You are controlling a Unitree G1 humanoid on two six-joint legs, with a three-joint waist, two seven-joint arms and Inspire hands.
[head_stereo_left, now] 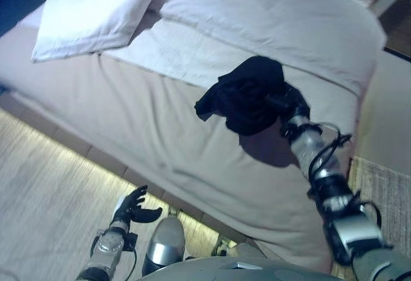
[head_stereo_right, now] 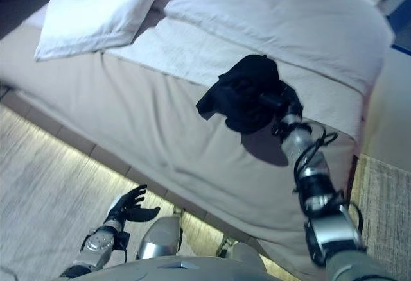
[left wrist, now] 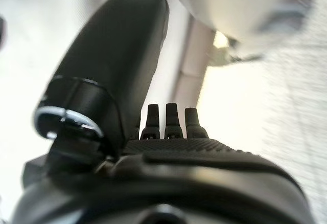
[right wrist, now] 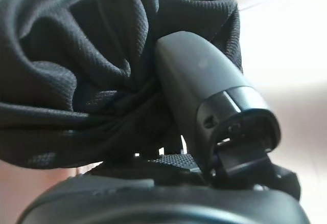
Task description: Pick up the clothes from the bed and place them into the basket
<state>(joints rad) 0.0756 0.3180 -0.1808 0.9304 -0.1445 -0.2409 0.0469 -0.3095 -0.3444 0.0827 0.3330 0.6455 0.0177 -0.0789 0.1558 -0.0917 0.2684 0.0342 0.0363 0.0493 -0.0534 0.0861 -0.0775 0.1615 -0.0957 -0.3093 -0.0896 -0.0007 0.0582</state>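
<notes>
A bunched black garment (head_stereo_left: 243, 95) hangs just above the beige bed (head_stereo_left: 141, 120), throwing a shadow on the sheet. My right hand (head_stereo_left: 292, 104) is shut on it from its right side. In the right wrist view the thumb (right wrist: 204, 86) presses into the folds of the black garment (right wrist: 76, 75). My left hand (head_stereo_left: 133, 207) hangs low at the lower left over the floor, open and holding nothing. Its straight fingers (left wrist: 167, 121) show in the left wrist view. No basket shows in any view.
A white pillow (head_stereo_left: 96, 11) lies at the bed's upper left and a folded white duvet (head_stereo_left: 276, 18) spans the far side. Pale wood floor (head_stereo_left: 45, 191) runs along the bed's near edge. A woven rug (head_stereo_left: 385, 185) lies on the right.
</notes>
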